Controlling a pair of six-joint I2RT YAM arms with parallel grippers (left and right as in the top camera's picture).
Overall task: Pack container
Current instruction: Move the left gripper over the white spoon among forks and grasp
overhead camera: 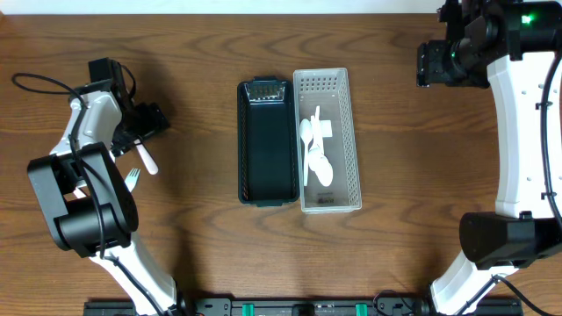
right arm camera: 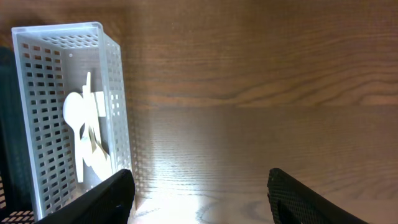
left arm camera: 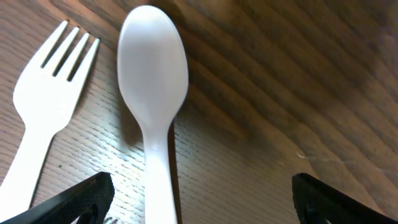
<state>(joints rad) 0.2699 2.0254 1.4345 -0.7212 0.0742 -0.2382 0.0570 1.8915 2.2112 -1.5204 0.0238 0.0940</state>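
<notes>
While the left gripper [left arm camera: 202,190] hangs low over the wooden table [left arm camera: 298,81] with its two black fingers [left arm camera: 74,199] spread wide, a white plastic spoon [left arm camera: 152,68] lies flat on the wood between them. Its handle runs back toward the wrist and touches neither finger. Just beside the spoon lies a white plastic fork [left arm camera: 53,93], its tines pointing the same way as the spoon's bowl. Seen from overhead, both pieces sit at the table's left side, well apart from the dark rectangular plastic container [overhead camera: 266,145] in the middle. Against that container's right wall stands a white perforated plastic basket [overhead camera: 342,132], holding several more white plastic utensils [overhead camera: 318,162]. The right gripper [right arm camera: 199,186] is near the far right corner, well apart from the basket, its fingers parted with nothing between them.
</notes>
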